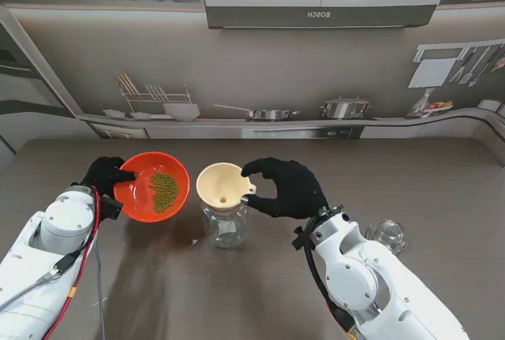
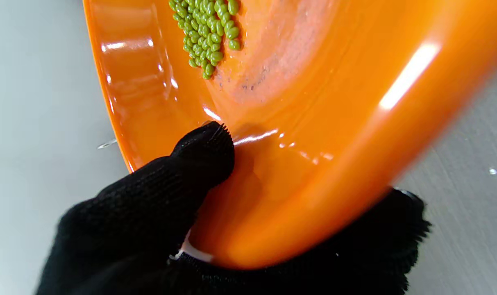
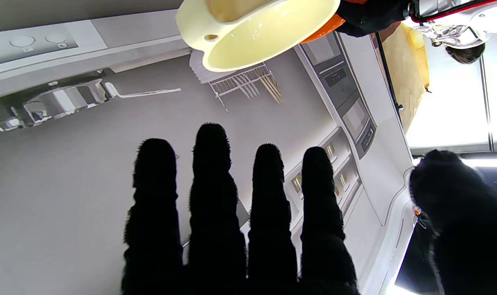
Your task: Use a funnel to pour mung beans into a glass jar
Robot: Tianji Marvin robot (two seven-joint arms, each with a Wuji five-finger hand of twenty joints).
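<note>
An orange bowl (image 1: 140,190) (image 2: 314,123) holds a small heap of green mung beans (image 1: 164,190) (image 2: 207,32). My left hand (image 1: 106,176) (image 2: 141,221) is shut on the bowl's left rim, thumb inside and fingers underneath. The bowl's right edge almost meets a cream funnel (image 1: 223,184) (image 3: 252,37), which sits upright in the mouth of a glass jar (image 1: 225,227). My right hand (image 1: 286,188) (image 3: 232,225) hovers just right of the funnel. Its fingers and thumb curve in a C beside the funnel's tab and hold nothing.
A small glass lid (image 1: 388,234) lies on the table to the right of my right forearm. A printed kitchen backdrop closes the table's far edge. A few loose specks lie on the table near the jar.
</note>
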